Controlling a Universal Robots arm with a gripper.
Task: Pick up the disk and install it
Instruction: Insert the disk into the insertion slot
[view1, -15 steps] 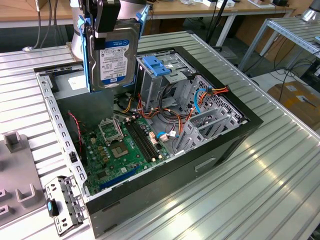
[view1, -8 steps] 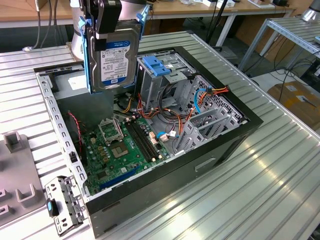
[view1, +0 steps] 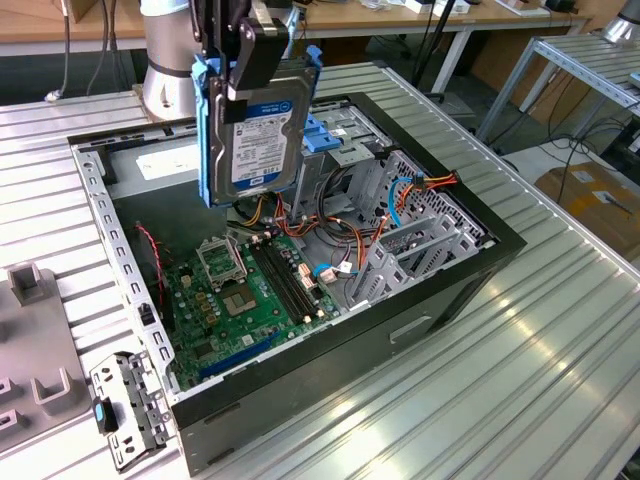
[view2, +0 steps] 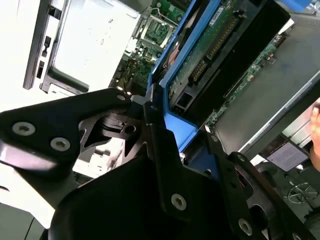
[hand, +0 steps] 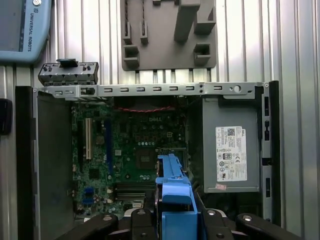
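Ribbed aluminium table (view1: 540, 380), silver slats. Open computer case (view1: 330, 395) lies flat on it, mid-table. Touching the case's corner, at the exterior view's left: perforated metal bracket (view1: 128, 408) with blue clip. Grey fixture plate (view1: 40, 375) just beside that. Arm's base (view1: 165, 85) stands at the case's far side.

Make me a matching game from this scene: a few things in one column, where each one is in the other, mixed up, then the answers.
Things
1. disk
2. green circuit board
3. metal bracket with a blue clip
4. grey tray

Places
A. on the table, beside a corner of the computer case
B. flat on the floor of the open case
C. gripped on edge by the tool, above the case
D. on the table, cut off by the exterior view's left edge

Pairs: 1-C, 2-B, 3-A, 4-D
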